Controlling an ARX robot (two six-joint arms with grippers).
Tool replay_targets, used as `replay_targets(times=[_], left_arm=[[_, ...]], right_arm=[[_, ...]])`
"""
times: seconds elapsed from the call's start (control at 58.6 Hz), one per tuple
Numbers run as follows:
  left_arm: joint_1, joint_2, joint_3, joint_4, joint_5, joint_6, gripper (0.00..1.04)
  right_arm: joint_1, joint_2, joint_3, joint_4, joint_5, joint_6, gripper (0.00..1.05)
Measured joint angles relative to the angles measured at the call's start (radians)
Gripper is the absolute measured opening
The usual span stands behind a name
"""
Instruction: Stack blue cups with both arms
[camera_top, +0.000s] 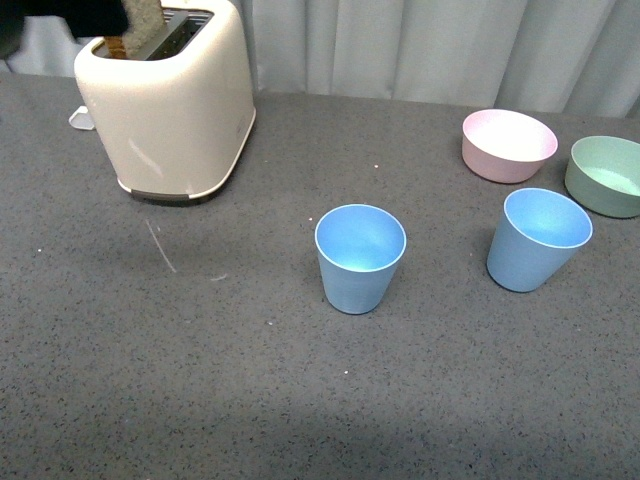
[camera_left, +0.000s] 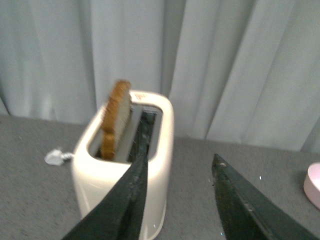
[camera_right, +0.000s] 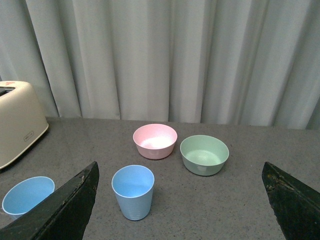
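Writing: the cream toaster (camera_top: 175, 110) is carrying a small dark mark on its side in the right wrist view and a reddish mark on its top in the left wrist view, both too small to read. Both cups are showing as light-blue, matte and handleless, tapering to a narrower base, upright and empty. The blue cup nearer the toaster (camera_top: 360, 260) is standing mid-table (camera_top: 200, 380). The blue cup nearer the bowls (camera_top: 535, 242) is standing well apart from it, just in front of the pink bowl (camera_top: 508, 145) and the green bowl (camera_top: 605, 178). The left wrist view, like the overhead view, is showing the browned bread slice (camera_left: 116, 117) standing in a toaster slot. There the left gripper (camera_left: 180, 157) is hovering in front of the toaster, fingers parted with nothing between them. Only the right wrist view is showing the right gripper (camera_right: 180, 165), fingers spread wide and empty, facing both cups, the bowls and the grey curtain (camera_right: 150, 55). One finger is partly covering the cup nearer the toaster.
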Motion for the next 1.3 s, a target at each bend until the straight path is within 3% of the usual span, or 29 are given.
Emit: replay_targets(times=[0.068, 0.154, 0.495, 0.836, 0.887, 0.955, 1.296], left_arm=[[0.044, -0.069, -0.105, 0.001, 0.044, 0.011, 0.16], [0.077, -0.119, -0.178, -0.010, 0.080, 0.013, 0.04], [0.200, -0.431, -0.365, -0.128, 0.198, 0.026, 0.04], [0.263, -0.695, -0.444, -0.311, 0.261, 0.026, 0.04], [0.307, -0.747, -0.453, -0.353, 0.329, 0.026, 0.04], [0.344, -0.813, -0.463, -0.408, 0.344, 0.027, 0.04], [0.352, -1.083, -0.469, -0.646, 0.352, 0.027, 0.04]], right_arm=[[0.000, 0.000, 0.000, 0.000, -0.001, 0.000, 0.95], [0.000, 0.000, 0.000, 0.000, 0.000, 0.000, 0.95], [0.000, 0.000, 0.000, 0.000, 0.000, 0.000, 0.95], [0.000, 0.000, 0.000, 0.000, -0.001, 0.000, 0.95], [0.000, 0.000, 0.000, 0.000, 0.000, 0.000, 0.95], [0.000, 0.000, 0.000, 0.000, 0.000, 0.000, 0.95], [0.000, 0.000, 0.000, 0.000, 0.000, 0.000, 0.95]])
